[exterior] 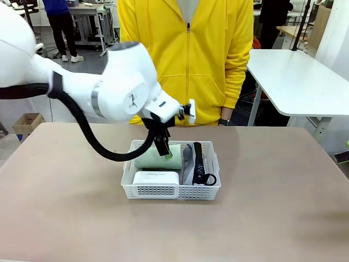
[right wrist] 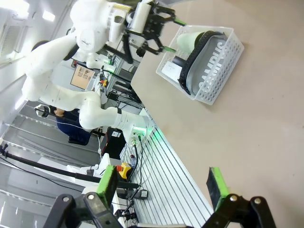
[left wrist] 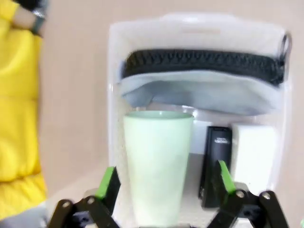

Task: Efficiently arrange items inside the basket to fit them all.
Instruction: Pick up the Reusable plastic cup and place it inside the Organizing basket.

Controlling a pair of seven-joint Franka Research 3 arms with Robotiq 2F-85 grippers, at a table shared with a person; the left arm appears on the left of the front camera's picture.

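Pale green plastic, one cup (left wrist: 158, 166) lies on its side right between the left gripper's (left wrist: 164, 183) wide-spread green pads, gripped by neither. Just beyond it in the shallow white lattice basket (exterior: 172, 191) sit one grey oval zip pouch (left wrist: 202, 90), one black stapler (left wrist: 214, 164) and one small white box (left wrist: 254, 154). The right gripper (right wrist: 164, 187) hangs wide open and empty, well apart from the basket.
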